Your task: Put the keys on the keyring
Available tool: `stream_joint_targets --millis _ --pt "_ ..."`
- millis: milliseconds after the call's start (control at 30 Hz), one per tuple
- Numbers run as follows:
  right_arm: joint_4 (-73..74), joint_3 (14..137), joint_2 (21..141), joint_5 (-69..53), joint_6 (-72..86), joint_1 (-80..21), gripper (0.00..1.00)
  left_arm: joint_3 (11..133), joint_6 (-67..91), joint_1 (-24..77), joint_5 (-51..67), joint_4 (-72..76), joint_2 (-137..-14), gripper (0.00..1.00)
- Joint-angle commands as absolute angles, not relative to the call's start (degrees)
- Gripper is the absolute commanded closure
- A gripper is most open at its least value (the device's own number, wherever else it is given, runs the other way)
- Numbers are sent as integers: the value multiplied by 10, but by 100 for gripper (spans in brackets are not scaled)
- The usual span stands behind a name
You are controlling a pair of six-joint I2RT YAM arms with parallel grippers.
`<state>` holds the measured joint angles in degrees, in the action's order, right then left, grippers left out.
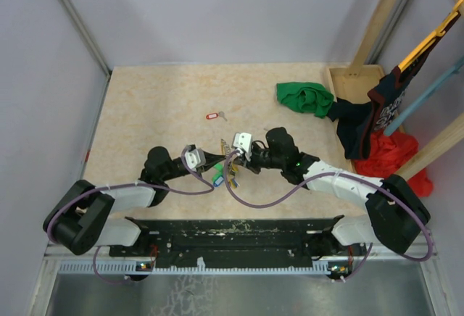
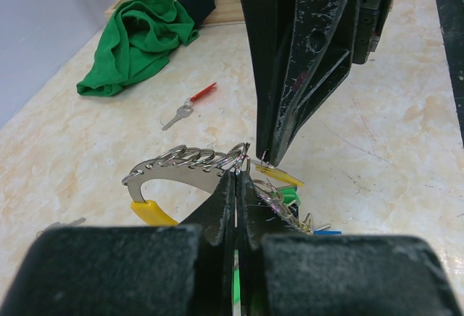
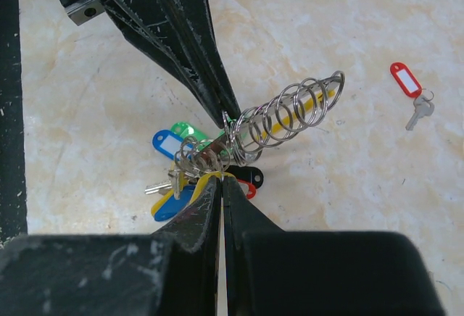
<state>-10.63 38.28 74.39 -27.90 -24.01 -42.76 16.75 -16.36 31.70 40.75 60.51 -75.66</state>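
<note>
As left fingers (image 2: pixel 235 178) and right fingers (image 3: pixel 220 182) both pinch the keyring (image 3: pixel 286 117), just 6 o'clock of worktop (image 1: pixel 145 106) centre, it likely handles light, stiff, slippery thin wire, tags (image 3: pixel 168 143) swinging loose; best hold is bare wire, away from tags.

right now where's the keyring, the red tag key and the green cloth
keyring (image 2: pixel 174 171) left wrist view, on its grey metal curve
red tag key (image 3: pixel 405 80) right wrist view, on the red tag
green cloth (image 2: pixel 138 40) left wrist view, on its bunched middle
</note>
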Motion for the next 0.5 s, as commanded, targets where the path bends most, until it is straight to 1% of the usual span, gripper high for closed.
stream_joint_targets --millis 0,467 --pt "-154 397 737 -292 -244 -432 100 162 -158 314 437 655 -760 100" --pt "-152 396 735 -300 -248 -432 100 162 -157 314 440 655 -758 100"
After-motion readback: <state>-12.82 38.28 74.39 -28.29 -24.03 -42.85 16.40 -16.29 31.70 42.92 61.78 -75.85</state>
